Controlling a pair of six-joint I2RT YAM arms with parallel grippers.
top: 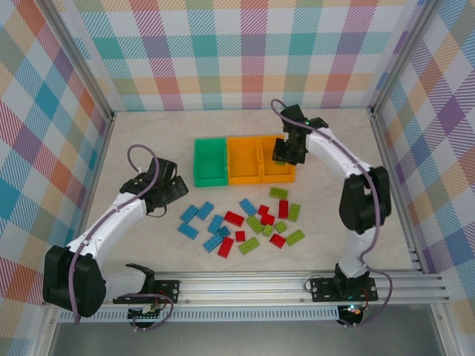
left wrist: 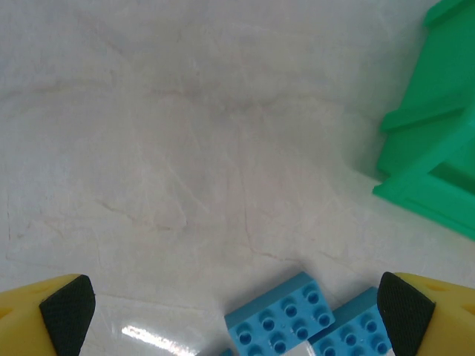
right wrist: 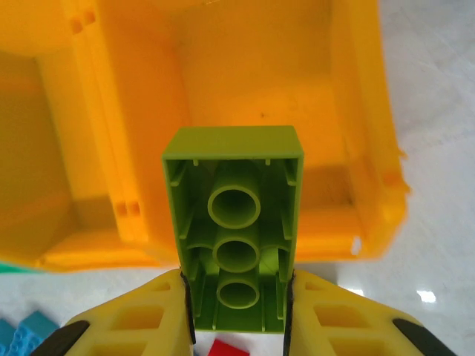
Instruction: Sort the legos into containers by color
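Blue (top: pixel 197 219), red (top: pixel 234 218) and lime green legos (top: pixel 295 212) lie scattered on the table in front of three containers in a row: a green bin (top: pixel 210 162), a middle orange bin (top: pixel 243 159) and a right orange bin (top: pixel 276 165). My right gripper (top: pixel 288 152) hangs over the right orange bin (right wrist: pixel 356 89). It is shut on a lime green lego (right wrist: pixel 234 222), whose hollow underside faces the camera, between the fingers of that gripper (right wrist: pixel 237 311). My left gripper (top: pixel 174 194) stands open just left of the blue legos. Two blue legos (left wrist: pixel 280 315) lie on the table below the fingers of that gripper (left wrist: pixel 236 305), with the green bin (left wrist: pixel 434 133) ahead to the right.
An aluminium rail (top: pixel 260 285) runs along the near table edge and another down the right side (top: pixel 393 185). Checkered walls close in the back and sides. A red lego (right wrist: pixel 230 348) lies on the table in front of the right orange bin.
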